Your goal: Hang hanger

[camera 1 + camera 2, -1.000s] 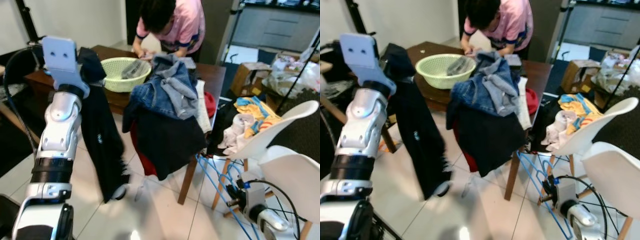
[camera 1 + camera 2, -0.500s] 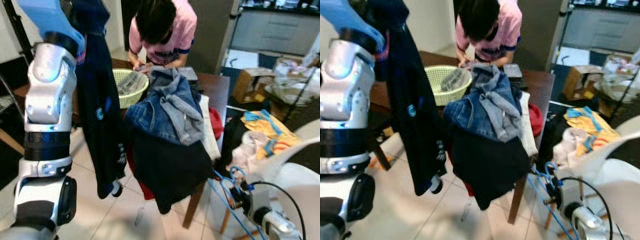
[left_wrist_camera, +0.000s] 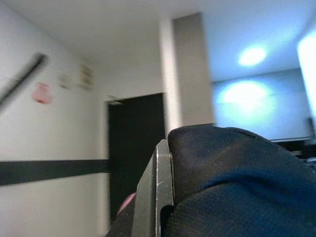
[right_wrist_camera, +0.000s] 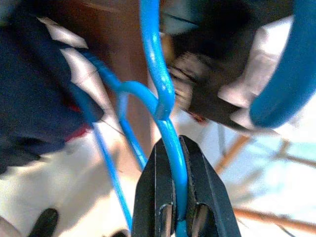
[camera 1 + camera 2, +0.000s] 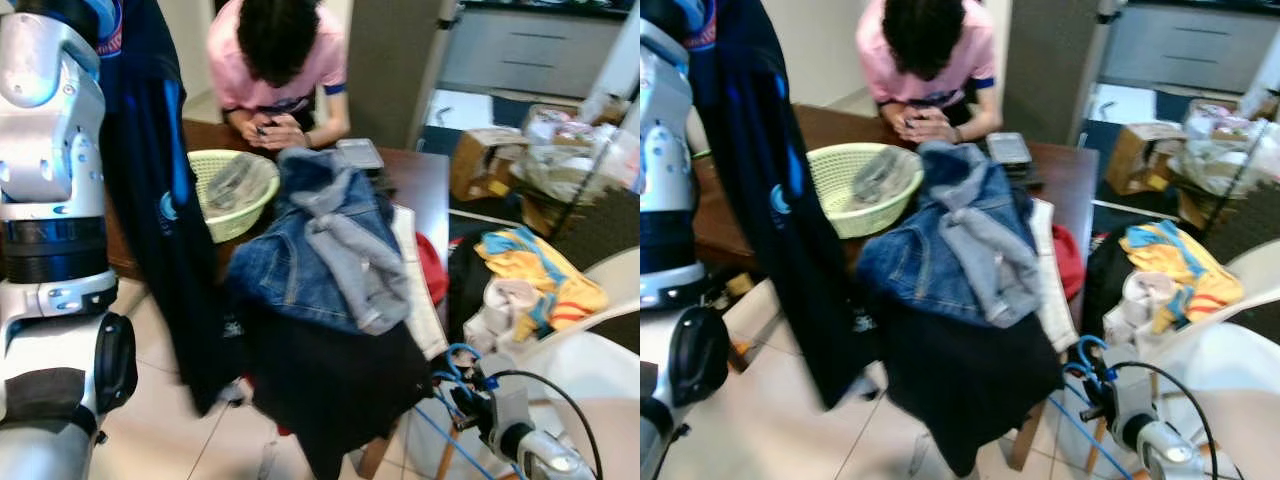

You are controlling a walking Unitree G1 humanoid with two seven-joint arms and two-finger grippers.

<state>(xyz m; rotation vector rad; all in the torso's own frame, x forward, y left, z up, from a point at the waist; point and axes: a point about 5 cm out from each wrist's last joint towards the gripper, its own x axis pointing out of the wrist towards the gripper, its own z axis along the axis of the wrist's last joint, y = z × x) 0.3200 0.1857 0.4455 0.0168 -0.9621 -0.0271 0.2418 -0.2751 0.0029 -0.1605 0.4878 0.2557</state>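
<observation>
The carrying step was judged to be in hand: nothing had yet been hung, and the next move would call for the garment held by the left arm to be laid over the heap of clothes. No rail could be made out

A dark garment (image 5: 165, 190) was held high beside the raised left arm, its hem reaching down toward the tiled floor. In the left wrist view 1 black finger of the left end effector (image 3: 157, 192) was seen pressed against dark cloth, so it was taken as closed on that garment, though the 2nd finger was hidden

A brown surface (image 5: 1065, 170) carried a heap of clothes topped by a denim jacket (image 5: 940, 250), and a person in a pink top was bent over its far edge. A pale green basket (image 5: 232, 195) on it held a grey crumpled cloth

Low at the right, the right end effector (image 4: 177, 197) was clamped on the blue hanger (image 4: 165, 106), the wire pinched between both fingers
</observation>
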